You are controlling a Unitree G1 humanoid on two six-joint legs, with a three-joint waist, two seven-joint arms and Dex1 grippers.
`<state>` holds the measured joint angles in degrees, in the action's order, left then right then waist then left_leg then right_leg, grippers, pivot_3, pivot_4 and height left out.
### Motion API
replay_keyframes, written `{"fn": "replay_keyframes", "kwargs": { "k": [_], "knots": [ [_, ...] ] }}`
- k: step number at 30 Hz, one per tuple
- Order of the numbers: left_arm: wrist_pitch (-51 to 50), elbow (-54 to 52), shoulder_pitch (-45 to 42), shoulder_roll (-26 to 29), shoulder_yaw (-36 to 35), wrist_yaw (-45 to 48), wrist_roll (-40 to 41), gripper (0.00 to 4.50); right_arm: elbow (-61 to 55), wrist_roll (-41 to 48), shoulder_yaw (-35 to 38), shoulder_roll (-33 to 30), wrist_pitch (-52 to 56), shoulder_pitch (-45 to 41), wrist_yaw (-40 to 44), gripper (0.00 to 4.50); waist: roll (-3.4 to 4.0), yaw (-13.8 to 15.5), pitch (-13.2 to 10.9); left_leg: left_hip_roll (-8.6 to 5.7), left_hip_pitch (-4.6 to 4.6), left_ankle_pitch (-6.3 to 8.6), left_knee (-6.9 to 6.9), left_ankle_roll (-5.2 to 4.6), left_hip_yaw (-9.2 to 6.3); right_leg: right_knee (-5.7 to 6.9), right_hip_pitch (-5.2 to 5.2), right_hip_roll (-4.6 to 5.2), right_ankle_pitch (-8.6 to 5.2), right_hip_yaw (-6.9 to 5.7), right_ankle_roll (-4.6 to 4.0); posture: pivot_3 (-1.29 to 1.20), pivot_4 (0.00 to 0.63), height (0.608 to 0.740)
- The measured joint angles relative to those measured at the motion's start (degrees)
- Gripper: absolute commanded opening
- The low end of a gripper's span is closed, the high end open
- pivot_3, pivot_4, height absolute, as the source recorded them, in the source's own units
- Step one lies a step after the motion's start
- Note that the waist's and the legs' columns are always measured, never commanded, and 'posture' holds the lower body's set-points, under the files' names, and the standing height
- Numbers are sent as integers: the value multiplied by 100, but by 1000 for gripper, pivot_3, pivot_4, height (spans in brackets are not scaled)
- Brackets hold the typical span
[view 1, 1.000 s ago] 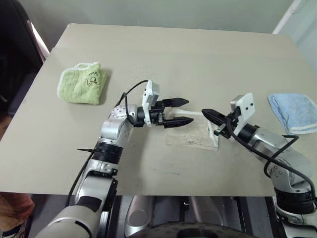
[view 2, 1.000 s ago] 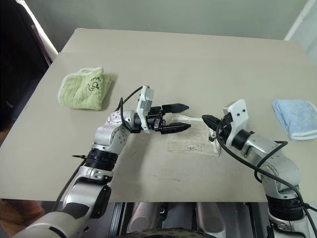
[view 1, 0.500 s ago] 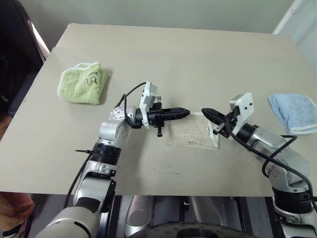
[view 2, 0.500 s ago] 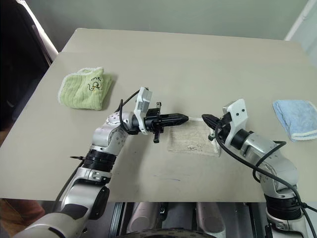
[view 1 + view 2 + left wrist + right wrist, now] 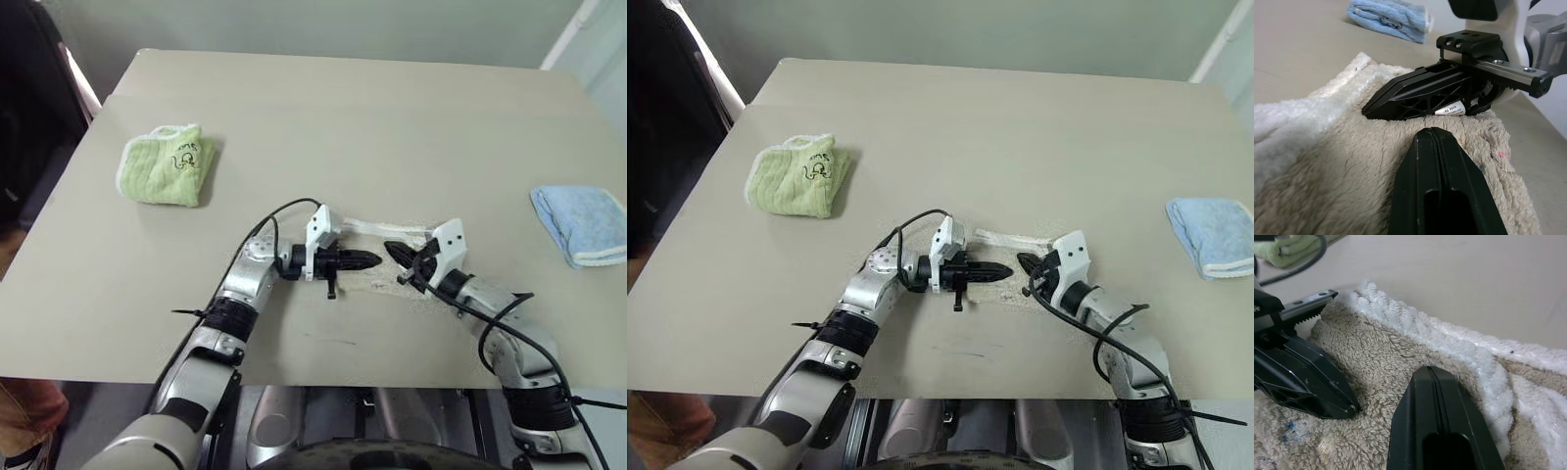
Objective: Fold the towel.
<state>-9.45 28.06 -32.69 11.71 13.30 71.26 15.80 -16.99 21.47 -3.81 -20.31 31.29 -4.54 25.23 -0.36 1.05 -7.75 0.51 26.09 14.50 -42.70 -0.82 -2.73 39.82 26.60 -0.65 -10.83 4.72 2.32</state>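
Note:
The beige towel with its white corded edging lies folded flat near the table's front edge. Both grippers are down on top of it, tip to tip. My left gripper comes in from the left and is shut, its fingers lying on the pile with nothing between them. From the right, my right gripper is also shut and empty, its fingers resting on the terry just inside the white edging. The arms hide much of the towel in the head views.
A folded light-green cloth with a printed drawing lies at the table's far left. A light-blue cloth sits by the right edge. The tan table stretches bare behind the towel.
Both arms have sunk from above the towel onto its surface. The left gripper went from open to shut. The right gripper stayed shut.

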Motion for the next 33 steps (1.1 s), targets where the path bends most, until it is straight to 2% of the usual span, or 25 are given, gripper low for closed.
{"fn": "replay_keyframes", "kwargs": {
  "k": [4,5,8,11,17,19,21,27,33],
  "knots": [
    [-91,-1,5,21,-74,27,50,37,-15,-28,16,-8,-52,45,24,0,0,0,1,-1,-12,13,0,7,-5,-2,-14,1,-9,1,3,0,150,697],
    [-116,-2,5,43,-84,93,68,12,-40,1,37,-27,-25,58,68,168,0,0,1,-1,-10,15,0,8,-5,-2,-11,0,-12,1,1,0,150,697],
    [-396,-64,3,99,-189,215,278,615,-215,404,264,-94,249,88,245,882,1,0,0,-1,6,20,1,13,-3,-2,5,-1,-20,1,0,0,150,697],
    [-865,-290,-22,163,-419,246,622,1649,-435,911,641,-290,623,52,392,1876,2,-1,-1,-1,36,18,1,15,5,-2,33,-1,-14,2,-10,0,150,697],
    [-1472,-1043,-157,368,-645,244,1026,3817,-907,1964,1341,-745,1345,-360,526,4023,2,-3,-2,-1,35,18,3,14,12,-2,35,-1,-10,4,-25,0,150,697],
    [-1604,-1239,-160,447,-657,245,1119,4466,-971,2388,1542,-871,1594,-447,566,4500,2,-3,-2,0,34,18,4,14,11,-2,35,-1,-16,5,-19,0,150,697],
    [-1677,-1374,-158,535,-668,232,1160,4466,-953,2752,1679,-991,1832,-476,642,4500,3,-4,-2,0,35,18,4,14,10,-2,36,-2,-24,5,-7,0,150,697],
    [-1795,-1964,85,1185,-758,207,1157,4466,-35,3602,2062,-1981,2861,-814,1128,4500,2,-13,-3,0,34,20,6,16,10,-1,38,-2,-30,8,-2,0,150,697],
    [-1950,-2335,498,1499,-763,111,1159,4466,966,3693,1639,-2552,3933,-1169,1435,4500,4,-25,-4,2,62,20,14,16,8,1,71,-2,-29,7,-11,0,150,697]
  ]
}}
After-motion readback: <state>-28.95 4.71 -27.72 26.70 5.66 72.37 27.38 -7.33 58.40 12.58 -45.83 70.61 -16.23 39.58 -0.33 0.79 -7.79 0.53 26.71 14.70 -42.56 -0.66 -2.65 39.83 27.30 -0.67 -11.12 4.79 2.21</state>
